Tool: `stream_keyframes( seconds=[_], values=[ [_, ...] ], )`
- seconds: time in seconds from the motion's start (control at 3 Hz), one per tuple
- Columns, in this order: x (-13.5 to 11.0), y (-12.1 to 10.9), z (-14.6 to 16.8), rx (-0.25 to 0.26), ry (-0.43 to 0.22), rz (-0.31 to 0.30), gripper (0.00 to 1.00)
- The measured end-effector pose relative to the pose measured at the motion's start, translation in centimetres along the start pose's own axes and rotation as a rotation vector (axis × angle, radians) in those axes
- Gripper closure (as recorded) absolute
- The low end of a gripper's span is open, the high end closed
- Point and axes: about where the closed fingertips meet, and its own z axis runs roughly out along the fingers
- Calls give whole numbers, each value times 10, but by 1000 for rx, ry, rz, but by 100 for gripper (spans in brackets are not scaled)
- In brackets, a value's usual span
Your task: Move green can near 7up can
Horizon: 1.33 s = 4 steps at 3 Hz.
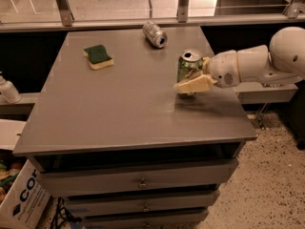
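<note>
End effector [189, 81] is reaching in from the right and clamping the green can [189, 63], with the near finger [194, 85] lying across the can's lower front. The green can is standing upright on the right side of the counter [119, 113]. The 7up can [155, 34] is lying on its side near the far edge, apart from the green can. A sponge [98, 56] is sitting at far left.
</note>
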Motion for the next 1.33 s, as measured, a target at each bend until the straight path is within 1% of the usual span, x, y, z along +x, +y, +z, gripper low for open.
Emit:
stream_keyframes(
  seconds=[0.33,0.67,1.0,1.33],
  values=[
    [-1,0,2,-4,-2,-2,89],
    [-2,1,4,-8,-2,-2,100],
    [-5,-16,-5,54,-37,-20,100],
    [-12,-59,-6,127,-83,-23,100]
  ],
)
